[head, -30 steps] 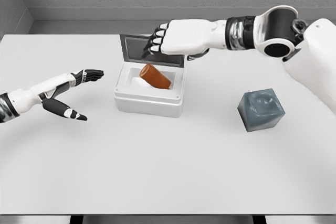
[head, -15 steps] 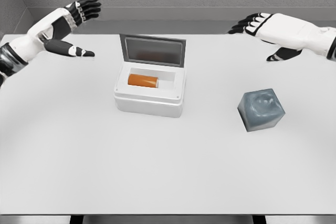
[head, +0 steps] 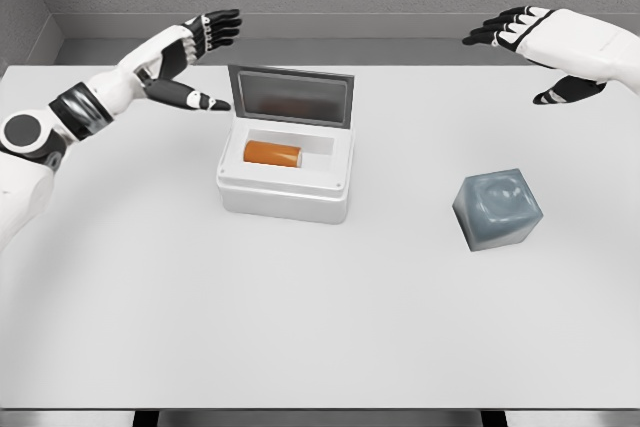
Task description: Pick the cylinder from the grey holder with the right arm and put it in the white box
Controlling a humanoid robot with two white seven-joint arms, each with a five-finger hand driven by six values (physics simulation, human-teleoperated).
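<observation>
The orange cylinder (head: pixel 272 154) lies on its side inside the white box (head: pixel 286 183), toward the box's nine o'clock side, resting on the floor of the compartment; the box's grey lid (head: pixel 291 96) stands upright along its twelve o'clock edge. The grey holder (head: pixel 497 209) sits on the white table (head: pixel 320 327) at about three o'clock from the box, well apart from it, with only a shallow hollow showing in its top face. The right hand (head: pixel 548 37) hangs in the air at about two o'clock from the box, far from both box and holder; its fingers are spread and loosely extended, thumb pointing down, gripping nothing. The left hand (head: pixel 188 57) hovers at about ten o'clock from the box, near the lid's corner but apart from it; its fingers are likewise splayed and empty.
</observation>
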